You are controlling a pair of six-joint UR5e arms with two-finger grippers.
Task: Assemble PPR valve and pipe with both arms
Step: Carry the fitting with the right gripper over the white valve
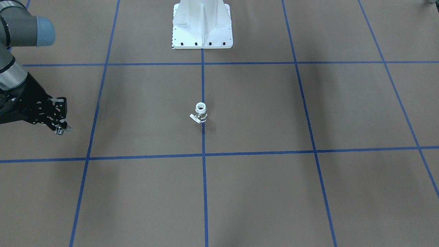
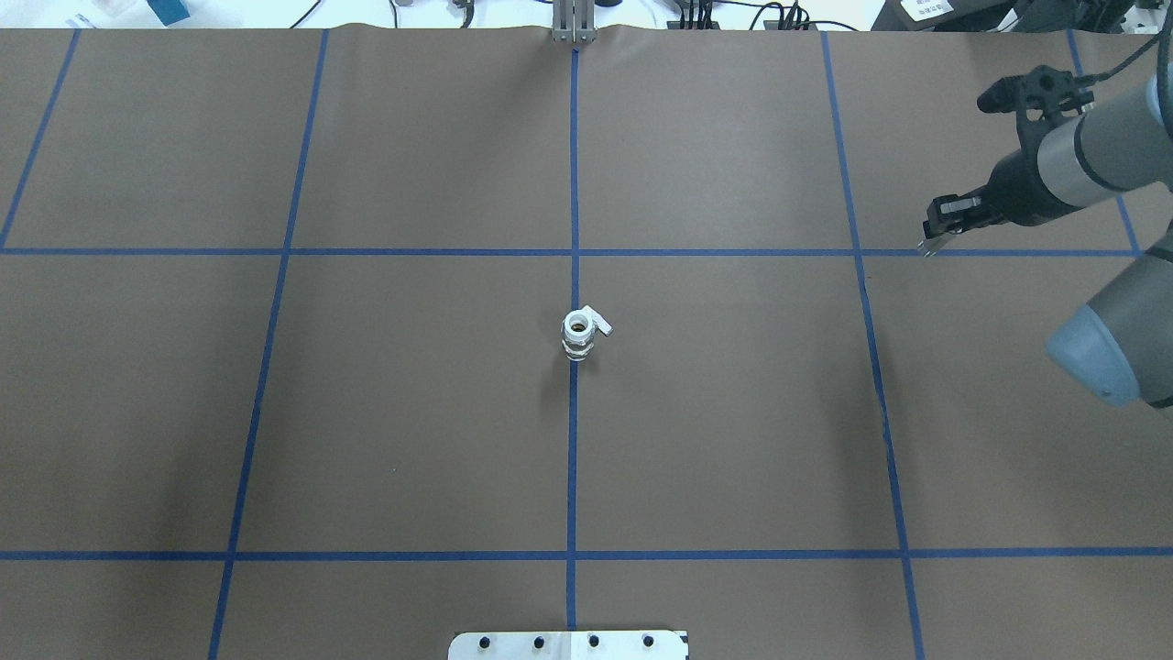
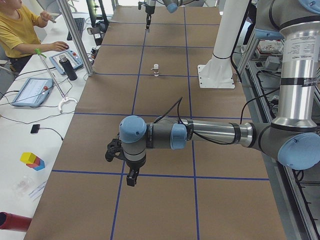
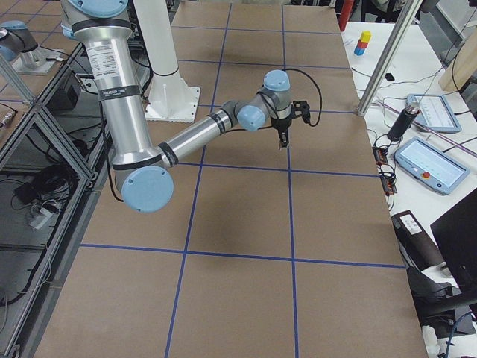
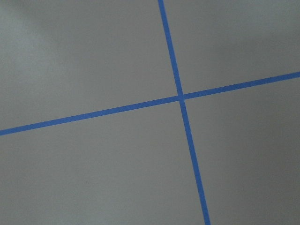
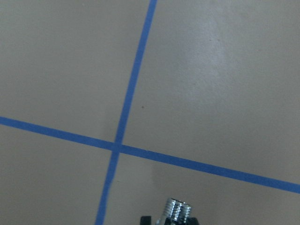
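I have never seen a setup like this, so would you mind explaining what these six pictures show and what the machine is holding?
You see two grey tubular robot arms with black two-finger grippers at a brown table marked with blue tape. Four pictures come from fixed cameras: one facing the robot, one over its shoulders, one at each table end. Two come from cameras on the wrists. Upright at mid-table stands a small valve with white plastic ends and a flat lever. The right gripper is shut on a small shiny chrome fitting, well away from the valve. The left gripper hangs over the table; I cannot tell whether it is open. The white bolted pedestal is the robot's base.
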